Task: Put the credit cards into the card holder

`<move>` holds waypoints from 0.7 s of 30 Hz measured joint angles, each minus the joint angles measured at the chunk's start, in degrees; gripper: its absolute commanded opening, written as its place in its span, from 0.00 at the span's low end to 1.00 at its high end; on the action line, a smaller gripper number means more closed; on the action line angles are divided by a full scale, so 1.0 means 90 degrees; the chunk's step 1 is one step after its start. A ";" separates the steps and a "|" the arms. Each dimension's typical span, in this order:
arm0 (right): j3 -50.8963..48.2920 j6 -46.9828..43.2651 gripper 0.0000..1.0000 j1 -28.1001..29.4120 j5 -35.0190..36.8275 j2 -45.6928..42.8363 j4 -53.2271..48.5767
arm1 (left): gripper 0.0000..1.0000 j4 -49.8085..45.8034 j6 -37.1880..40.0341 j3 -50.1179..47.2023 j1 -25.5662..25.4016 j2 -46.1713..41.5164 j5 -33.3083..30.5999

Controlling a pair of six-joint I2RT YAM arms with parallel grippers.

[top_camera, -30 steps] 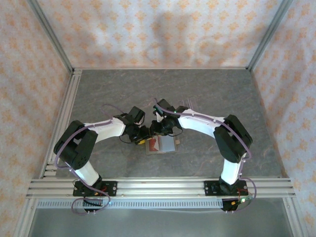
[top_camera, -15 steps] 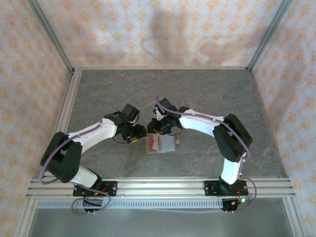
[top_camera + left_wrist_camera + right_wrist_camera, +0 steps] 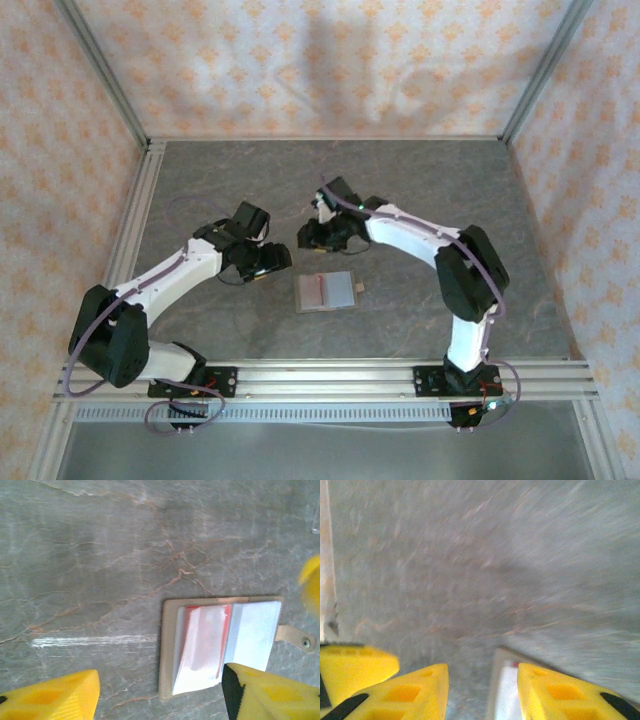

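- On the table (image 3: 450, 180) the card holder (image 3: 340, 292) lies open, a card (image 3: 205, 640) tucked inside (red).
- Near it the left gripper (image 3: 155, 700) and right gripper (image 3: 482, 690) are spread, empty.
- Insertion is judged done; folding shut is not called for.

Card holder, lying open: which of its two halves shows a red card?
The card holder's half away from its strap tab: a red card shows through its clear sleeve; the tab-side half is plain pale grey.
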 measured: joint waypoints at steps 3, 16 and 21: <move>0.0408 -0.0325 0.33 -0.0466 0.0874 -0.0243 -0.0534 | 0.70 0.0063 0.0121 0.0097 -0.0136 0.0199 0.0044; 0.2004 -0.1093 0.26 -0.1115 0.3859 0.0211 -0.2074 | 0.70 0.0505 0.0750 0.0911 -0.1073 0.1802 -0.0163; 0.2781 -0.1294 0.23 -0.1224 0.4099 0.1030 -0.2450 | 0.70 0.0554 0.1015 0.0901 -0.1156 0.1953 -0.0449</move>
